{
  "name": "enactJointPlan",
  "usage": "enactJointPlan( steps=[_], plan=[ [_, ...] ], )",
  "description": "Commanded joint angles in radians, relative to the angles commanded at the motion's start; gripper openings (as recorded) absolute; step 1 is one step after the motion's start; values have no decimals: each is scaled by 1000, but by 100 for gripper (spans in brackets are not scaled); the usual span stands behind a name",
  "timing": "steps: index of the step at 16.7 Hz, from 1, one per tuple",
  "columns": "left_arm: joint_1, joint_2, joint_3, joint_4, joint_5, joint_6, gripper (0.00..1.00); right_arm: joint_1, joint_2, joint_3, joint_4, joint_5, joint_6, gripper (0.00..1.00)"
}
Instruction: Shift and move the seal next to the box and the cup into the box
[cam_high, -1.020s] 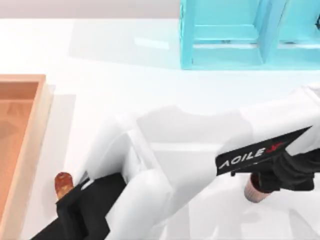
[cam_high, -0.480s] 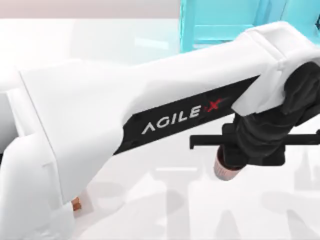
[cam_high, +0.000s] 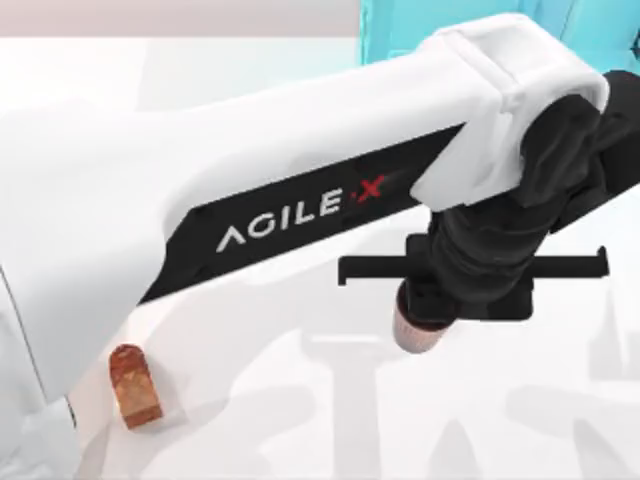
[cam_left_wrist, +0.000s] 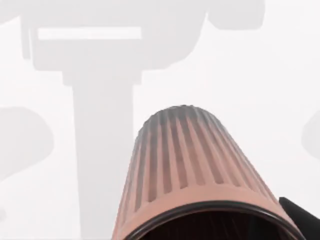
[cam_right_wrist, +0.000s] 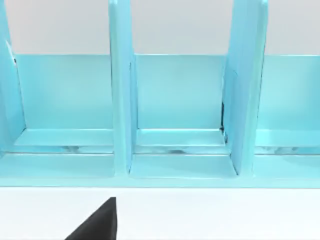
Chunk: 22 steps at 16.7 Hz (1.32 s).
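While left tool (cam_high: 420, 318) grips cup (cam_high: 418, 332) above tabletop (cam_high: 300, 420) | carry level toward box, clearing seal (cam_high: 135, 385) | right tool's state: cannot tell

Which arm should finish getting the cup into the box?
Left. The left gripper already holds the cup lifted off the table, near the table's right. The seal lies at the table's left. The right wrist view faces the turquoise shelf.

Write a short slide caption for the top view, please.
Left gripper holds the cup above the table; the seal lies at the left.
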Motion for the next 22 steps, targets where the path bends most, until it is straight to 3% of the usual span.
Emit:
enactJointPlan(
  steps=[5,12,22],
  plan=[
    [85,-40,-55,-12,19,80,0,0,0,0,0,0,0,100],
    [456,-208,-269,-7,69,443,0,0,0,0,0,0,0,100],
    [899,-447,-545,4,135,888,0,0,0,0,0,0,0,100]
  ],
)
